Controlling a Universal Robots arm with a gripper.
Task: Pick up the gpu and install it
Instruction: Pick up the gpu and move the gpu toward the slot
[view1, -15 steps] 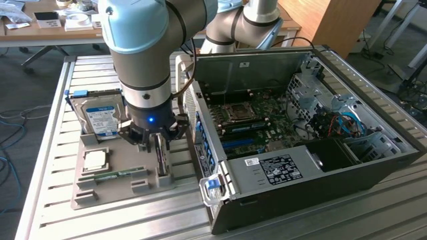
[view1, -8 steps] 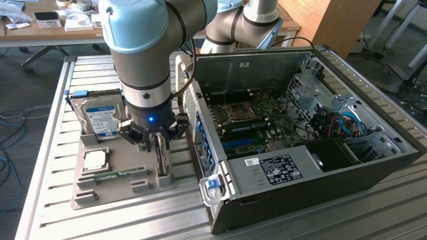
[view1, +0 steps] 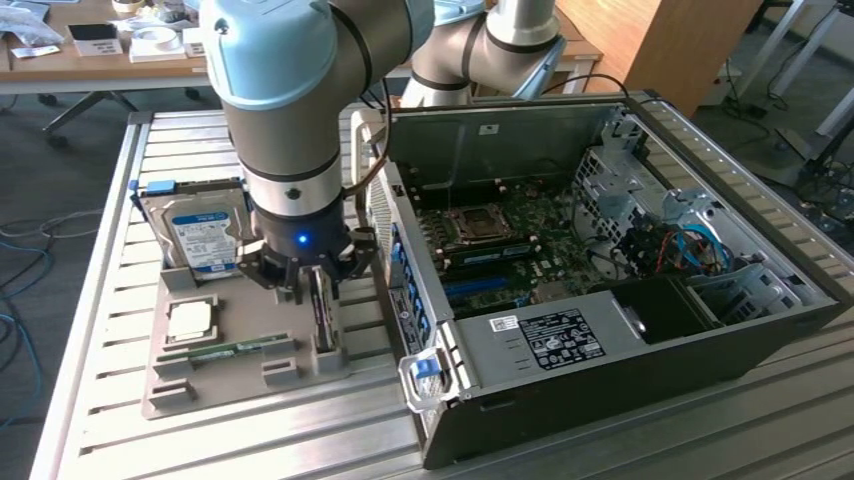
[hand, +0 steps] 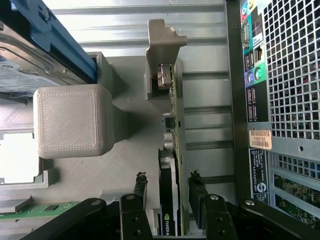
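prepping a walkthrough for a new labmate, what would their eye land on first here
Probably the big black open computer case on the exterior view's right, its green motherboard bare. Next, the pale blue and grey robot arm at centre, its black gripper open astride the thin green-and-dark gpu card standing on edge in a grey printed tray.

You have a hard drive (view1: 203, 240), a processor (view1: 191, 320) and a RAM stick (view1: 234, 351) seated in the grey holder tray (view1: 220, 388).
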